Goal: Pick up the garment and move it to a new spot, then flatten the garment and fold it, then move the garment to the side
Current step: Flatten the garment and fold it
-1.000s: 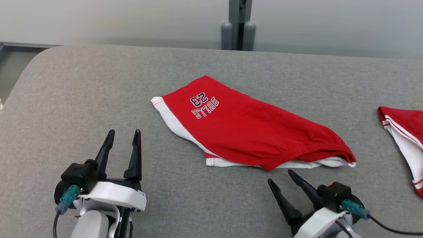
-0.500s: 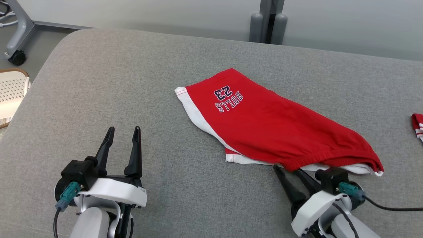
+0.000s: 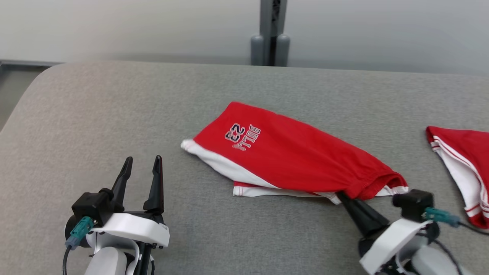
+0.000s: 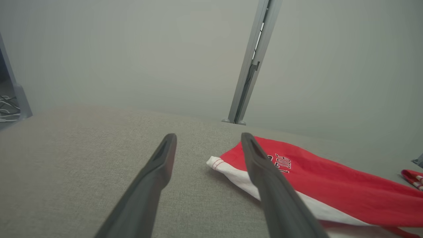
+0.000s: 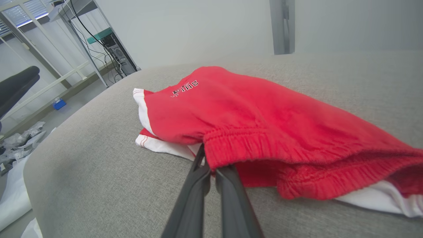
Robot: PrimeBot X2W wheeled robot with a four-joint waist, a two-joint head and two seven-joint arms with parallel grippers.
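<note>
Since a second earlier the right gripper (image 3: 345,199) had gone from spread fingers just short of the garment (image 3: 298,160) to a tight pinch on its near edge. The two dark fingers were pressed together with the elastic waistband (image 5: 251,145) caught between their tips. That end of the garment was bunched and raised a little off the grey padded table (image 3: 95,114), where the earlier picture showed it lying flatter. The head camera itself had also swung in between.

In the right wrist view the fingers met the cloth at the left end of the gathered red band, with a white layer showing underneath.

The garment, red shorts with white trim, lay near the middle of the table. Its leg hem was toward the robot's left and its waistband toward the right, and the dark-and-white lettering (image 3: 243,136) sat near the leg end.

The left gripper (image 3: 142,163) hung at the lower left of the head view, well apart from the cloth — jaws wide open and holding nothing. In the left wrist view the garment's white hem showed between and beyond its fingers.

A second red-and-white garment (image 3: 460,160) lay apart at the table's right side. A grey post (image 3: 270,34) stood behind the far edge.
</note>
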